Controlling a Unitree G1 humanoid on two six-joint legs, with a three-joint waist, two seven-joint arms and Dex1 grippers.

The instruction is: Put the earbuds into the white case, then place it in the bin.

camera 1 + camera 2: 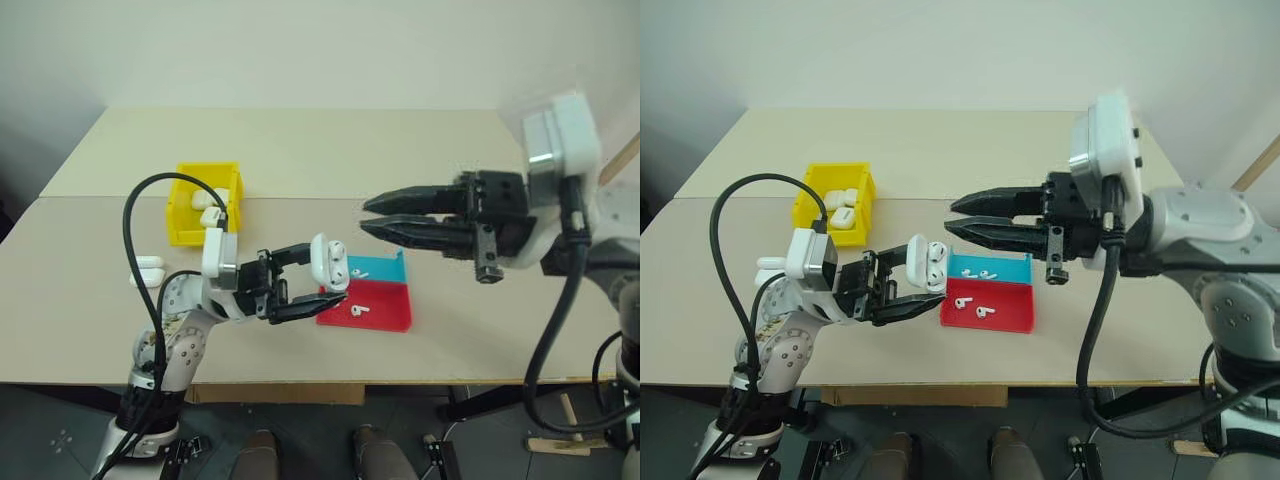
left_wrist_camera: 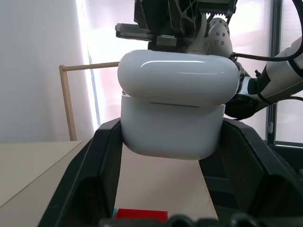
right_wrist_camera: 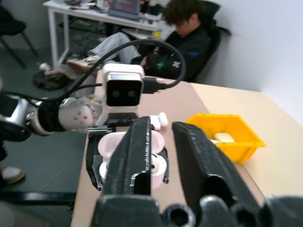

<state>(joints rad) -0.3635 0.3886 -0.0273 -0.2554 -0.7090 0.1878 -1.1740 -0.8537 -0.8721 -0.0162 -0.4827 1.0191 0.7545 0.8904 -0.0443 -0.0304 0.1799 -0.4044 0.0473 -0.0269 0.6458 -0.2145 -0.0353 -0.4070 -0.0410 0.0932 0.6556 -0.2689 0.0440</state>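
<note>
Over the beige table in the head view, our left gripper (image 1: 300,285) pinches the small glossy white case (image 1: 328,262), lid open, earbuds seated; the yellow plastic bin (image 1: 180,215) sits at ten o'clock of it. Our right gripper (image 1: 375,217), fingers nearly together and empty, hovers at two o'clock; we should press the lid squarely shut. From the left wrist, the case (image 2: 173,111) shows its hinge. From the right wrist, our fingers (image 3: 128,161) block the earbuds.
</note>
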